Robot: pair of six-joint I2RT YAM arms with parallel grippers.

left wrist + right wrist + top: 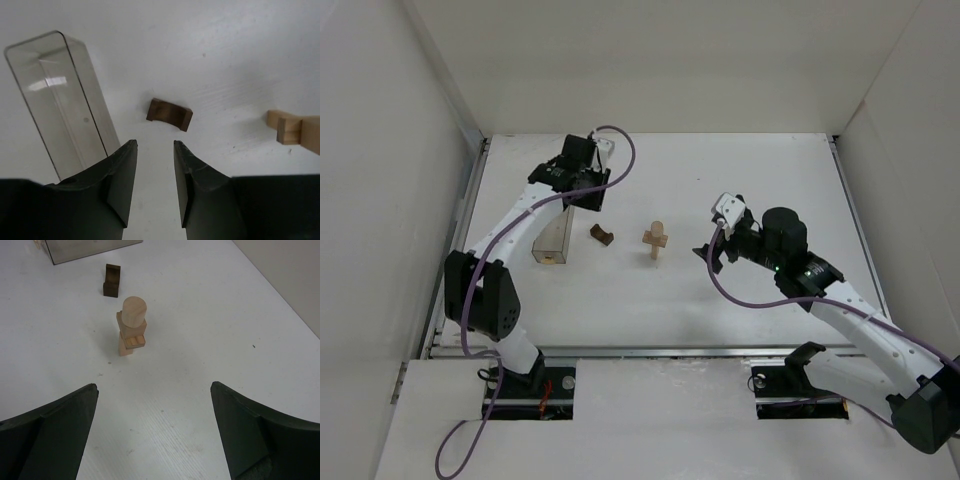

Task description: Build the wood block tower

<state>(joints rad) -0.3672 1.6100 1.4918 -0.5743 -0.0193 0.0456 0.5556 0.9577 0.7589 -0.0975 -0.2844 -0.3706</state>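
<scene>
Top external view puts the wood block tower [657,242] near the middle of the worktop [740,180]. It is a pale post with a crosspiece, standing upright on its own. The dark arch block [602,235] lies loose between it and the clear box [552,240], touching neither, so I'd say it is the piece yet to be added.

The left arm [510,220] hangs over the box end. Its jaws are parted only a little and hold nothing, and from the wrist they line up on the arch, probably to pinch it. The right arm [850,310] faces the tower from the other side. Its jaws are spread wide and empty, well apart from the post, likely kept back so they don't knock it.
</scene>
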